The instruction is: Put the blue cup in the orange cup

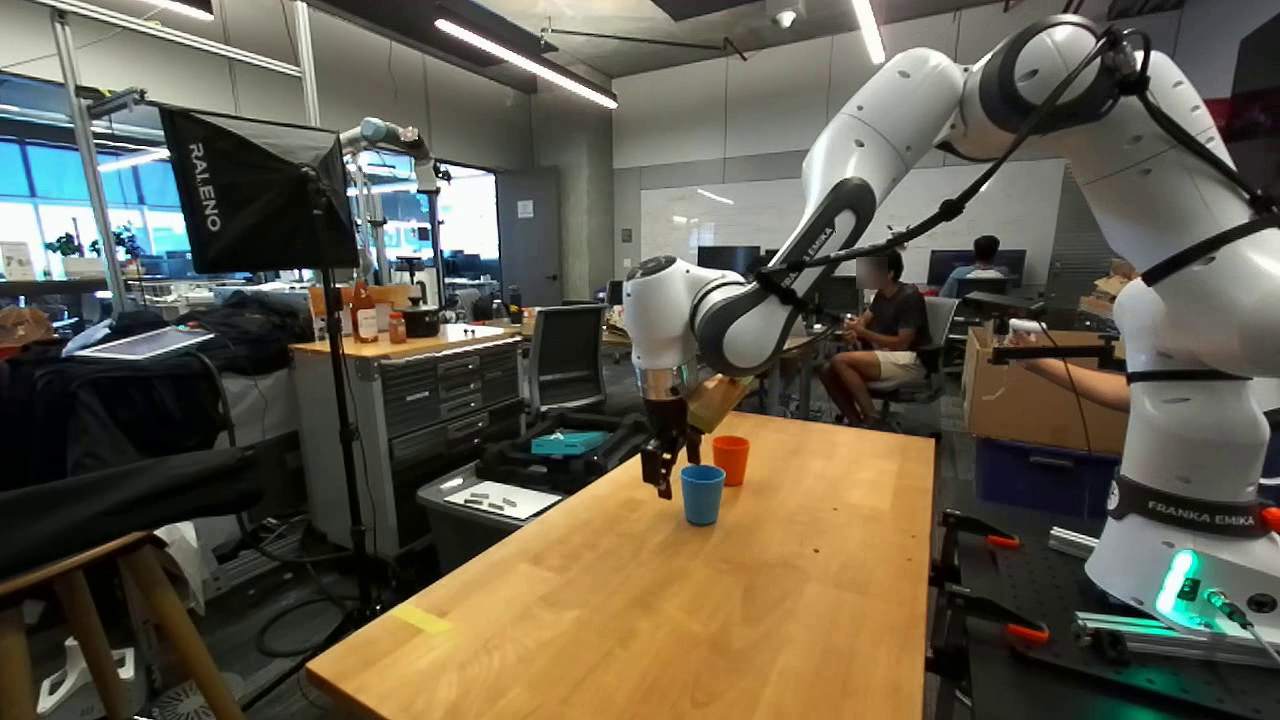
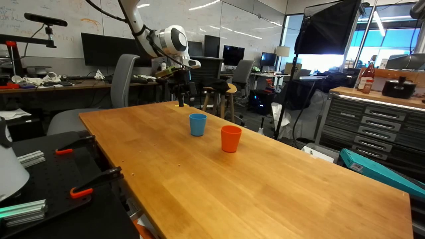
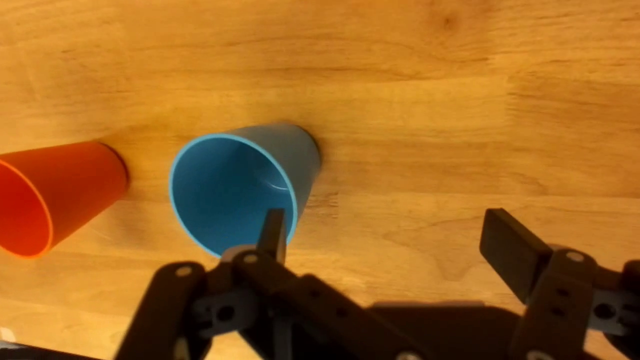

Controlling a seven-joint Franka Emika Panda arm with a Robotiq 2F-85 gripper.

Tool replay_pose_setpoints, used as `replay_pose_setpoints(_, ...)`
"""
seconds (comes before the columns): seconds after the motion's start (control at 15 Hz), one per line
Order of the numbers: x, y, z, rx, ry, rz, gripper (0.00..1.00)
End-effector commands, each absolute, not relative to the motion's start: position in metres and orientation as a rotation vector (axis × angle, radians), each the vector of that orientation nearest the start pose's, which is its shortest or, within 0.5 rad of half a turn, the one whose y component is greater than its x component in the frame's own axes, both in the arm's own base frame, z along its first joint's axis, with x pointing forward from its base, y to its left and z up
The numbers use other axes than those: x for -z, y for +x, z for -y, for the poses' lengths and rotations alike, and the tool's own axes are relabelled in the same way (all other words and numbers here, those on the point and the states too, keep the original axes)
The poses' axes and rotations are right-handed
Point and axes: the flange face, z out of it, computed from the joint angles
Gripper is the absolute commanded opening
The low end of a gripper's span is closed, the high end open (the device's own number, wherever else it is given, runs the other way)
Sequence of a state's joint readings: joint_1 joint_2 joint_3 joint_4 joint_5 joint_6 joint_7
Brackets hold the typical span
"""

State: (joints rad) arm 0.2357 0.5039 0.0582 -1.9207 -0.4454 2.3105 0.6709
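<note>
- At left in the wrist view, the orange cup [image 3: 85,185] stands upright on the wooden table [image 3: 400,125], mouth up, presumably to receive the other cup.
- Just right of it, apart and not nested, the blue cup [image 3: 235,185] also stands upright, likely leaving its rim free for grasping.
- Farther right, the gripper [image 3: 385,230] has its fingers spread wide, nothing between them. One overlaps the rim here, but in an exterior view a gap separates it from the blue cup [image 2: 197,125].
</note>
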Motion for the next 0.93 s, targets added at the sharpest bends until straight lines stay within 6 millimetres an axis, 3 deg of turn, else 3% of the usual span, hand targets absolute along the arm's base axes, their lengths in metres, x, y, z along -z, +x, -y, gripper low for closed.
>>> replay_pose_setpoints(0.0,-0.200,0.621,-0.171,0.074,-3.477,-0.175,1.00)
replay_pose_setpoints(0.53,-0.174,0.636,-0.141,0.012,-3.525,-0.256,1.00)
replay_pose_setpoints(0.6,-0.169,0.635,-0.138,0.008,-3.525,-0.249,0.97)
replay_pose_setpoints(0.67,-0.164,0.634,-0.137,0.006,-3.527,-0.257,0.74)
replay_pose_setpoints(0.8,-0.159,0.634,-0.135,-0.015,-3.525,-0.268,0.70)
replay_pose_setpoints(0.87,-0.157,0.634,-0.134,-0.024,-3.525,-0.268,0.63)
